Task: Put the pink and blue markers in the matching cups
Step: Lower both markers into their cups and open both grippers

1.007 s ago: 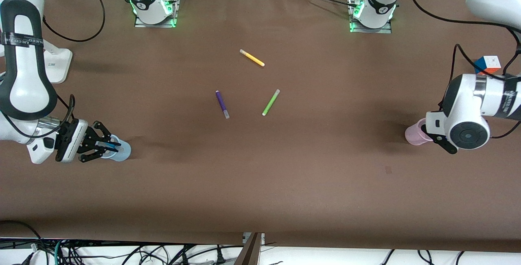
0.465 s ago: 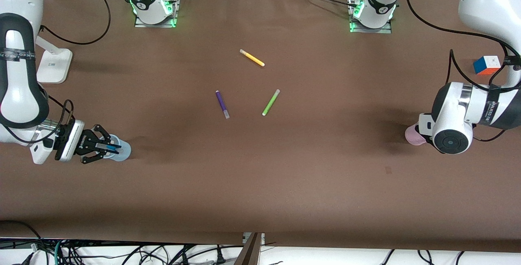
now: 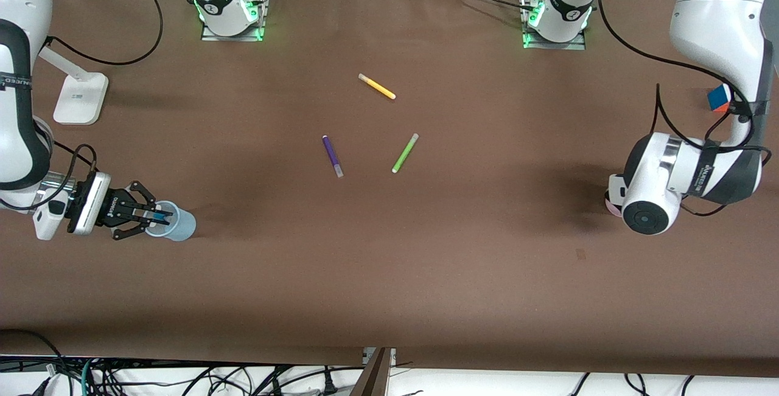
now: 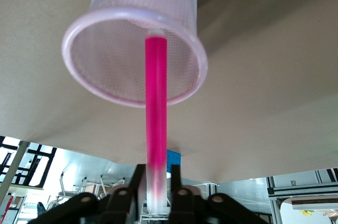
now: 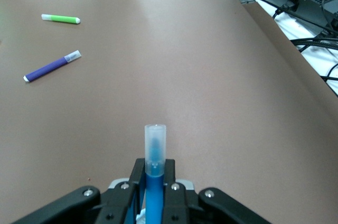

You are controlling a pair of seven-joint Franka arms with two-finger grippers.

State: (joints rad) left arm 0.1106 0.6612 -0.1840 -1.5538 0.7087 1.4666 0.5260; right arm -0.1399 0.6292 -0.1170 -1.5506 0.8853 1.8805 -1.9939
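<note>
My right gripper [image 3: 156,218] is shut on the blue marker [image 3: 162,218] and holds it slanting down at the rim of the light blue cup [image 3: 179,224], near the right arm's end of the table. In the right wrist view the fingers [image 5: 138,174] clamp the blue marker [image 5: 155,152] below its pale cap. My left gripper [image 4: 157,170] is shut on the pale end of the pink marker [image 4: 157,108], whose other end reaches into the pale pink cup [image 4: 100,60]. In the front view the left wrist covers that gripper, and only an edge of the pink cup [image 3: 610,202] shows.
A dark purple pen [image 3: 332,156], a green pen [image 3: 405,152] and a yellow pen [image 3: 377,86] lie mid-table. A colour cube [image 3: 718,99] sits near the left arm's end, and a white stand [image 3: 79,99] near the right arm's end.
My right gripper has drawn back slightly from over the blue cup, still holding the blue marker. My left wrist has shifted over the pink cup and now covers most of it.
</note>
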